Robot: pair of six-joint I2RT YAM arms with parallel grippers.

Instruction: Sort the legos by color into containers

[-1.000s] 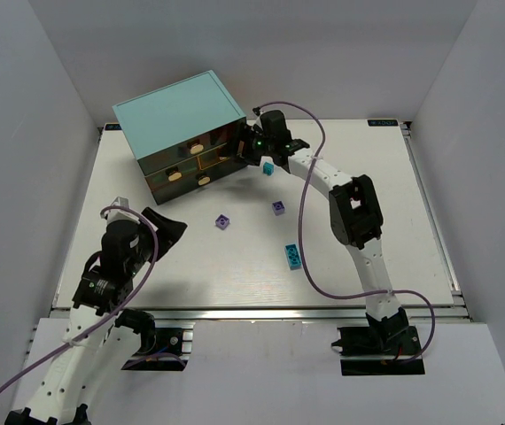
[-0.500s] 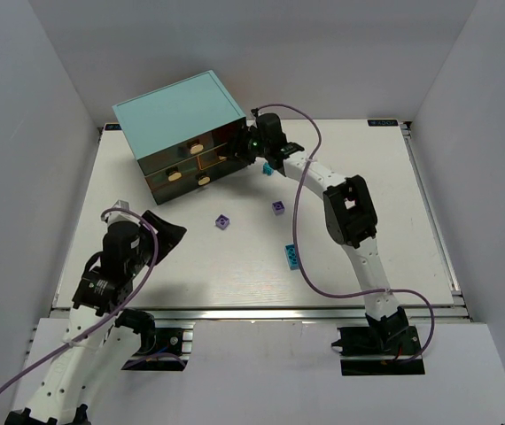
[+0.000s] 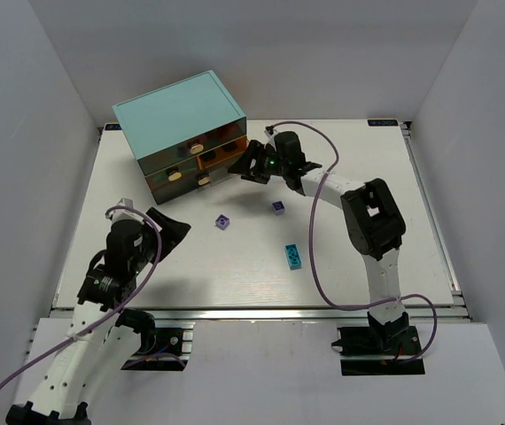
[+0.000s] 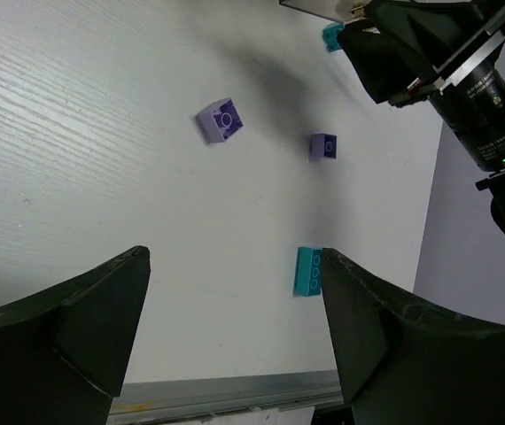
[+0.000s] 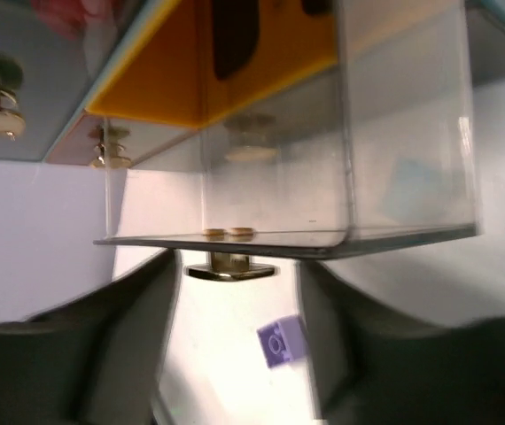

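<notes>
**Inspector:** What is hidden or unclear?

**Assessor:** The right gripper covers the front of the pulled-out drawer from above. Its wrist view shows that drawer's translucent walls. A faint cyan patch shows through one wall, and I cannot tell whether it lies inside or beyond. A reddish blur behind a neighbouring drawer front cannot be identified. The small cyan lego appears only in the left wrist view, cut off by the right gripper's body.

**Inspector:** State of the grippers?

**Assessor:** The right gripper's jaws stand parted on either side of the drawer's cream knob. A sliver of light shows on one side of the knob, and contact on the other side cannot be made out. The left gripper is spread wide and holds nothing, well above the near-left part of the table.

**Inspector:** Where are the task items?

**Assessor:** The light-teal cabinet sits at the far left, with its other drawers closed. Besides the small cyan one, three legos lie loose on the table, well apart. A light purple lego is nearest the cabinet, a dark purple lego is beside the right arm, and a cyan lego is nearest the arm bases.

**Inspector:** Any obstructions?

**Assessor:** The right arm and its purple cable run over the table's middle, and the cable passes just beside the cyan lego.
</notes>
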